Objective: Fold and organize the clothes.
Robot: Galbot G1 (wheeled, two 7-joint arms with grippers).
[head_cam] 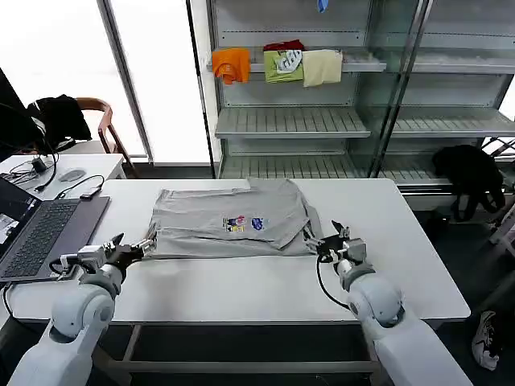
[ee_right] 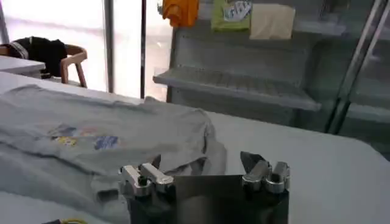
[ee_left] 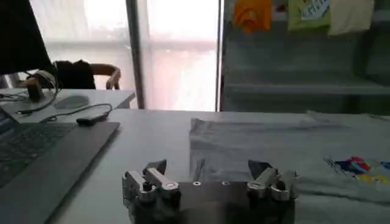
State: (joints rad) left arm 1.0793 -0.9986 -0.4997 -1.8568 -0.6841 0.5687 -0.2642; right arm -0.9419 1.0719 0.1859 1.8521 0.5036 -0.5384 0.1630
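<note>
Grey T-shirt (head_cam: 233, 219) lies flat between both spread-open grippers: left gripper (head_cam: 135, 250) at its near-left corner, right gripper (head_cam: 328, 241) at its near-right.

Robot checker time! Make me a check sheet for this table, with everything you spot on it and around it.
Surface: white table, front part bare.
Job's things: grey T-shirt lying partly folded, print facing up.
Clutter: laptop at the table's left edge.
Hands: left hand open at the shirt's near left corner; right hand open at its near right corner.
Cables: black cable beside the laptop.
Surroundings: shelf behind with orange, green and cream folded garments; chair at left.
</note>
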